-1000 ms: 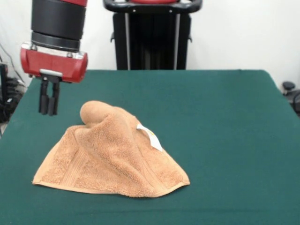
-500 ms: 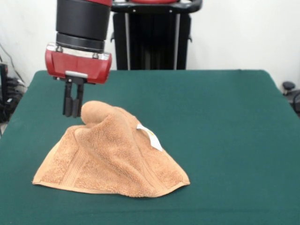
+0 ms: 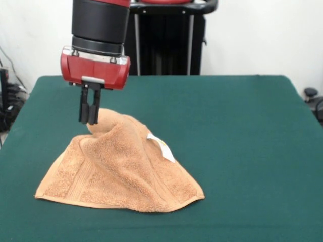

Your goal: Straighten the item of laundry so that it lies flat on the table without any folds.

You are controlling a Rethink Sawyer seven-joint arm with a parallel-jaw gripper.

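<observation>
Where the towel (image 3: 121, 169) peaks, fingers (image 3: 89, 121) pressed together — at its raised fold, gripping nothing visible, green table (image 3: 242, 126).

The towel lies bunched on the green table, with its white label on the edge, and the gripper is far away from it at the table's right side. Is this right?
Not quite. In the front view the gripper is at the raised hump of the towel, not far away. The white label and green table are as stated.

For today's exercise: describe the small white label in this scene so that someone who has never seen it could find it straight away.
Start at the dark green table and find the orange-tan towel heaped on its left part, below the red and black gripper. On the towel's right slope, just below the peak, a small white label sticks out. It is the only white thing on the cloth.
</observation>
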